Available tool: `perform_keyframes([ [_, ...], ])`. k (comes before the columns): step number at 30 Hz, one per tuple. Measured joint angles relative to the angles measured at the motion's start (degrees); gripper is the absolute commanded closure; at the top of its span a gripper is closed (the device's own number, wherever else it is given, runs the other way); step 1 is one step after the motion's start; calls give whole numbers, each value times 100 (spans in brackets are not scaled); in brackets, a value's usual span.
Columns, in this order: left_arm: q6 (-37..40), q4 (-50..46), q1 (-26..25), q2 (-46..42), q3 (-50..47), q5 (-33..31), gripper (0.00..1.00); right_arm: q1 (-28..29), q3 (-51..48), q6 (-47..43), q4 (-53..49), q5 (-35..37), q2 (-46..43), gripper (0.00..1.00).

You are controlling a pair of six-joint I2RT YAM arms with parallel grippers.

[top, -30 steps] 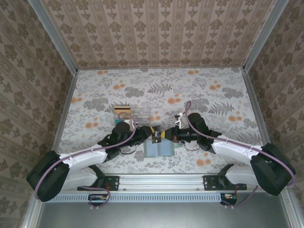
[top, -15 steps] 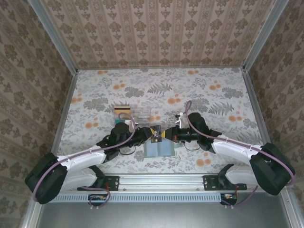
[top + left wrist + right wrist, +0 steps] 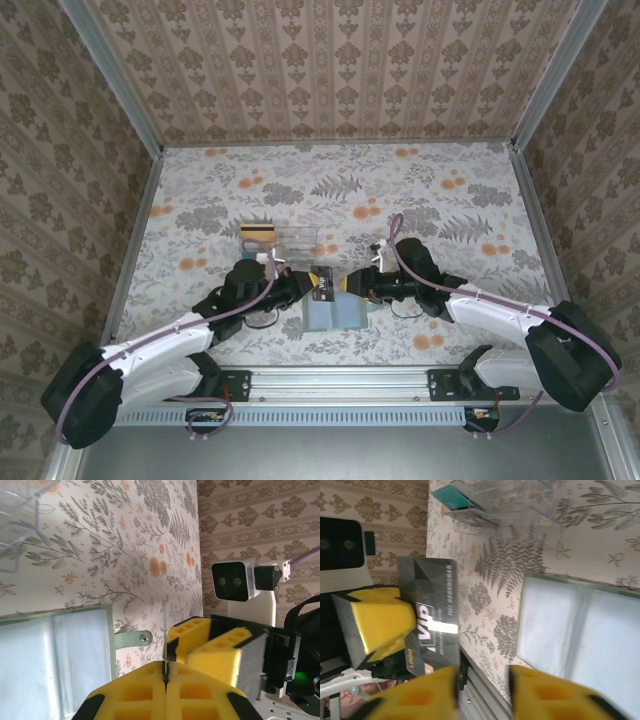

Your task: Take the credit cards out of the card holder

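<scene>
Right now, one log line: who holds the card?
left hand: shut on black plastic VIP card | right hand: open | pale-green soft bifold wallet: lying open, flat

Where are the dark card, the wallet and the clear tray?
dark card (image 3: 434,592): right wrist view, printed face.
wallet (image 3: 570,625): right wrist view, inner panel.
clear tray (image 3: 298,238): top view, bare compartment.

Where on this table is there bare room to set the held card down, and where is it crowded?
Free: the far strip of table between tray and back wall, and the right side beyond the right arm. Crowded: near centre, where wallet, tray, left end effector gripping the card, and right end effector bunch together.
</scene>
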Motion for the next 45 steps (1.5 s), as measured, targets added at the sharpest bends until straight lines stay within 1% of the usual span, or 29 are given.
perform_keyframes([
  [3, 245, -654, 170, -402, 46, -26, 100, -39, 0, -164, -328, 105, -168, 12],
  [5, 575, -1414, 319, -699, 236, -59, 100, -66, 13, -306, -562, 168, -306, 0],
  [9, 1510, -2975, 562, -1084, 951, -304, 100, -87, 57, -544, -953, 306, -503, 0],
  [13, 2771, -4225, 634, -1217, 1759, -870, 100, -96, 205, -756, -1296, 415, -570, 0],
  [16, 3862, -4830, 632, -1209, 2157, -1333, 100, -105, 361, -907, -1482, 461, -575, 0],
  [18, 4697, -5099, 634, -1182, 2323, -1534, 100, -120, 444, -990, -1569, 479, -577, 0],
  [19, 5243, -5215, 632, -1158, 2393, -1596, 100, -140, 476, -1029, -1615, 483, -586, 0],
  [23, 7189, -5574, 621, -1051, 2546, -1755, 100, -275, 514, -1156, -1731, 496, -640, 0],
  [26, 8489, -5692, 621, -968, 2555, -1937, 100, -407, 514, -1200, -1779, 492, -654, 0],
  [29, 9700, -5628, 621, -960, 2448, -2024, 100, -531, 516, -1246, -1808, 492, -654, 0],
  [32, 10677, -5359, 623, -1047, 2127, -2087, 100, -640, 557, -1268, -1880, 487, -651, 0],
  [35, 11479, -5292, 623, -999, 1961, -2085, 100, -726, 654, -1285, -1917, 470, -643, 0],
  [39, 12297, -5228, 629, -782, 1908, -2087, 100, -822, 802, -1307, -1930, 435, -560, 0],
  [45, 13018, -4924, 872, -505, 1541, -2072, 100, -887, 946, -1325, -1956, 424, -330, 0],
])
